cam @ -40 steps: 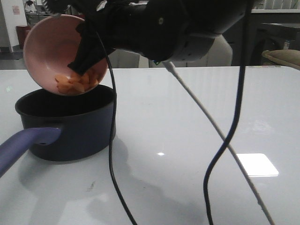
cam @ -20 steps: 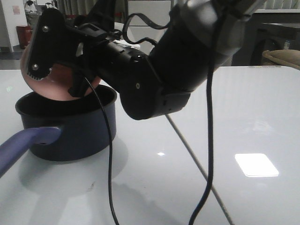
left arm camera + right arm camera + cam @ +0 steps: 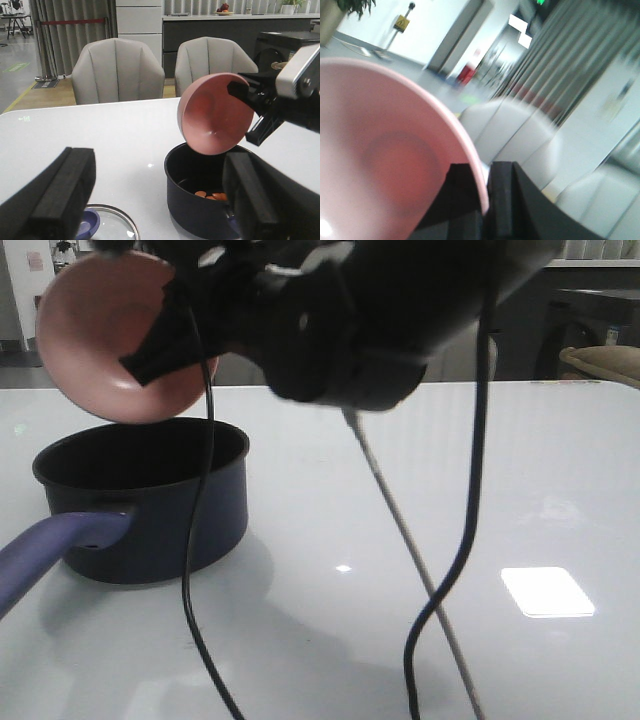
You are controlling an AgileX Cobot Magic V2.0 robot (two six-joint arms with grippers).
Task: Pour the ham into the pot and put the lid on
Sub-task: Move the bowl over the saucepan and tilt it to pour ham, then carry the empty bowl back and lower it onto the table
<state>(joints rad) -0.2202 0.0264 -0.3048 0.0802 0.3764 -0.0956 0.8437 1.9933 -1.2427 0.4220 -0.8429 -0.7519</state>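
Ham (image 3: 210, 195), flat orange slices, lies in the dark round pot (image 3: 200, 200), lower right of frame, partly hidden. Right end effector (image 3: 482, 200) pinches the smooth pink bowl (image 3: 215, 120); left end effector (image 3: 160, 200) gapes, lid (image 3: 107, 225) cut off.

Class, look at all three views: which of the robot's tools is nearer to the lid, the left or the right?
Left. The left tool hangs open well above the lid on the table. The right tool is farther off, above the pot, clamped on the pink bowl.
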